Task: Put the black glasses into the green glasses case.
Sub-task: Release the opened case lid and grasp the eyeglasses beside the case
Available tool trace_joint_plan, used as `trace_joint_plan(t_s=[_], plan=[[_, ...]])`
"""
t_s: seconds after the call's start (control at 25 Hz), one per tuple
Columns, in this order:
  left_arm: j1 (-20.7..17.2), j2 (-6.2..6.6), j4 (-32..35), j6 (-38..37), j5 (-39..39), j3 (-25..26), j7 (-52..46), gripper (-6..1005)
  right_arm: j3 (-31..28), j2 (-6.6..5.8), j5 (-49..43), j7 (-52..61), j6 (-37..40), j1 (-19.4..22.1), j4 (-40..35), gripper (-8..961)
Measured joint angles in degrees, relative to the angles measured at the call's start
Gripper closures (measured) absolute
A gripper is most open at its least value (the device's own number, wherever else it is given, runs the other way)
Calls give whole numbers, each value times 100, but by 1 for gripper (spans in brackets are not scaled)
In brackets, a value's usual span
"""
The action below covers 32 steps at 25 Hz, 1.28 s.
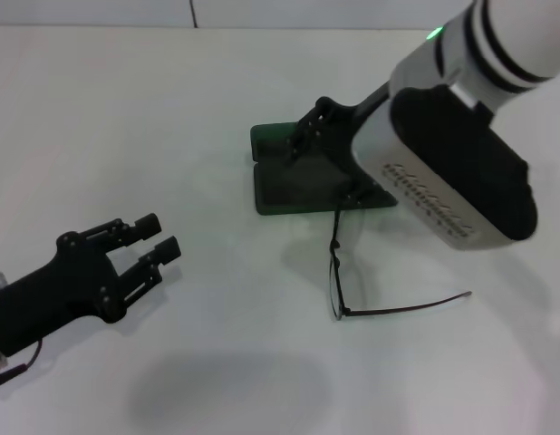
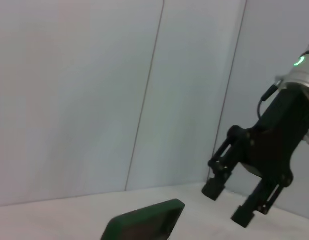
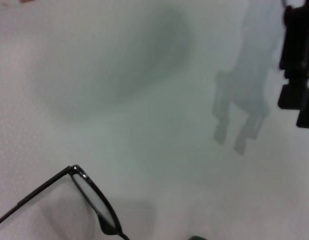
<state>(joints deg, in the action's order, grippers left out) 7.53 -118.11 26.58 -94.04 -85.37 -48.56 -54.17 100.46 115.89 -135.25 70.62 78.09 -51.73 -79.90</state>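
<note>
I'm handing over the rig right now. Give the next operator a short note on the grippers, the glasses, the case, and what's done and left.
Left gripper: open, empty, hovering low over the table at the robot's left.
Right gripper: open, empty, above the green glasses case.
Case lies open at table centre, nothing visible inside.
Black glasses lie unfolded on the table just in front of the case.
Done: case opened. Left: grasp the glasses and place them in the case.

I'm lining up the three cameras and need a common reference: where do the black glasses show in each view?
Head view: the black glasses lie on the table just in front of the green glasses case.
Left wrist view: not in it; only the case and the right gripper show.
Right wrist view: frame and one temple in the lower corner.
Shared landmark: the case, in head and left wrist views.
</note>
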Motion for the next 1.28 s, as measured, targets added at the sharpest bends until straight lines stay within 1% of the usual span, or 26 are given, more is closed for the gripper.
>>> trace_joint_plan(t_s=[0.08, 0.24, 0.48, 0.68, 0.92, 1.28], plan=[[-7, -8, -17, 1, -6, 10, 1, 595, 17, 8, 16, -8, -2, -210, 274, 344], [6, -48, -34, 32, -13, 32, 2, 595, 75, 21, 53, -65, -52, -441, 682, 345], [45, -40, -80, 157, -9, 32, -21, 594, 269, 24, 251, -101, -155, -830, 1251, 346], [90, -68, -83, 262, 13, 35, -2, 594, 305, 30, 517, -76, 48, -977, 1391, 347], [138, -77, -92, 287, -11, 38, -24, 594, 351, 31, 724, -67, 36, -1096, 1783, 348], [148, -89, -219, 292, 2, 40, -30, 594, 539, -8, 995, 47, 326, -1127, 1794, 350]])
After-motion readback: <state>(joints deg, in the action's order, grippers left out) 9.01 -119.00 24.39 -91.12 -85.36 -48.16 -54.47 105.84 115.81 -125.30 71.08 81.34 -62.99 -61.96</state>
